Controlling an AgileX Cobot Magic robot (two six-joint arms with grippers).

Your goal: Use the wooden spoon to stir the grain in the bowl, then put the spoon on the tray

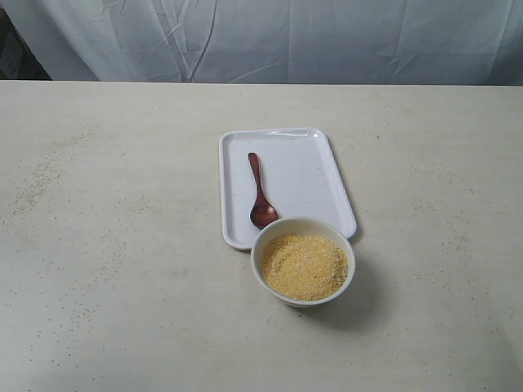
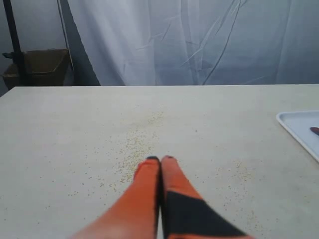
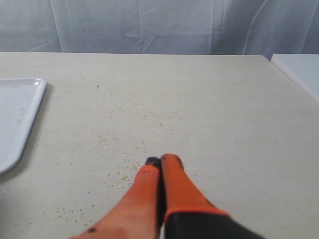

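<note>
The dark reddish-brown wooden spoon (image 1: 261, 193) lies inside the white tray (image 1: 310, 175), scoop toward the bowl, handle pointing away. The cream-white bowl (image 1: 303, 232) stands on the table against the tray's near edge, filled with yellow grain (image 1: 304, 266). Neither gripper appears in the exterior view. My left gripper (image 2: 160, 159) is shut and empty above bare table, with a tray corner (image 2: 300, 128) and the spoon's tip (image 2: 314, 131) off to one side. My right gripper (image 3: 161, 160) is also shut and empty above the table, beside another edge of the tray (image 3: 17, 119).
Spilled grains (image 1: 37, 184) speckle the tabletop on both sides of the tray. A white curtain (image 1: 286, 41) hangs behind the table's far edge. A brown box (image 2: 42, 67) stands beyond the table. A second white surface (image 3: 301, 69) shows in the right wrist view.
</note>
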